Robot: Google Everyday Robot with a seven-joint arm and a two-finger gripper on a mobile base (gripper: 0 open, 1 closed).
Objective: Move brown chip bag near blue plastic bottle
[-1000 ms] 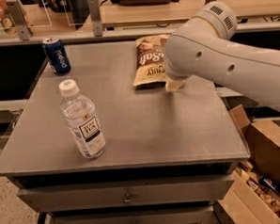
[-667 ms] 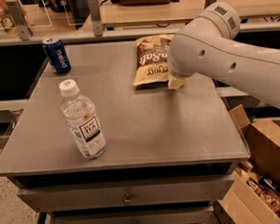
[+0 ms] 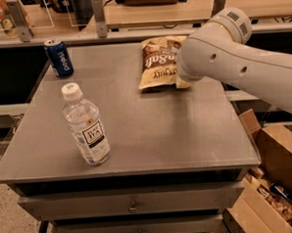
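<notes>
The brown chip bag (image 3: 157, 63) lies flat at the back middle of the grey table (image 3: 152, 133), dark brown and cream with white script. The blue plastic bottle (image 3: 85, 124), clear with a white cap and a white-and-black label, stands upright at the front left, well apart from the bag. My gripper (image 3: 182, 82) is at the bag's right edge, mostly hidden behind my white arm (image 3: 231, 60), which reaches in from the right and covers the bag's right side.
A blue soda can (image 3: 59, 57) stands at the table's back left corner. An open cardboard box (image 3: 277, 180) with items sits on the floor to the right of the table. A shelf with a rail runs behind the table.
My arm has shifted slightly to the right over the bag's right side. The bag, bottle and can have not moved.
</notes>
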